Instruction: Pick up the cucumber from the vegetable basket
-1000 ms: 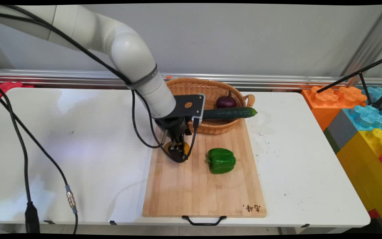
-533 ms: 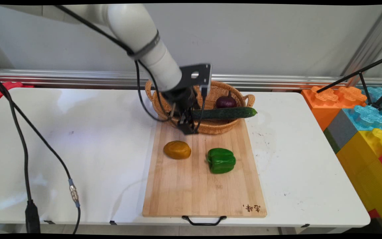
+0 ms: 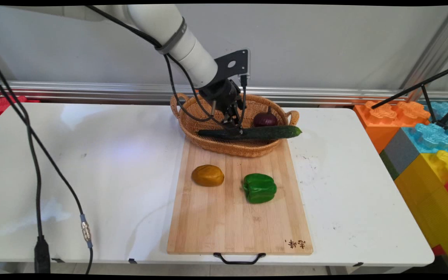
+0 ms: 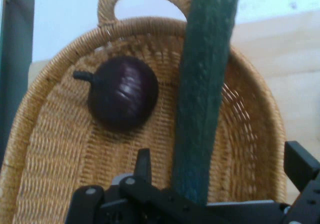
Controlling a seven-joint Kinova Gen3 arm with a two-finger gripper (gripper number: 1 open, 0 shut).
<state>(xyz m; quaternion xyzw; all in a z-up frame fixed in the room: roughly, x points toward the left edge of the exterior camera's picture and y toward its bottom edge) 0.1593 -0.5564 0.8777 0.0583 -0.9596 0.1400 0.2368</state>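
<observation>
Cucumber is the thing nearest the gripper: long, dark green, with a finely pebbled skin, and almost straight. In the main view its long axis runs left to right across the wicker basket, the right tip poking out past the rim near the right handle and the left end lying inside, low against the near wall. In the hand view the cucumber runs up and down the picture, from between the fingers at the bottom to beyond the basket handle at the top.

The gripper hangs over the basket just above the cucumber's left half, its fingers spread apart with one on either side of the cucumber and holding nothing; whether they touch it cannot be told.

A dark purple onion with a short stalk sits in the basket just behind the cucumber, to the right of the gripper. The basket rests partly on the far end of a wooden cutting board, on which lie a brownish-yellow potato and a green bell pepper, apart from each other.
</observation>
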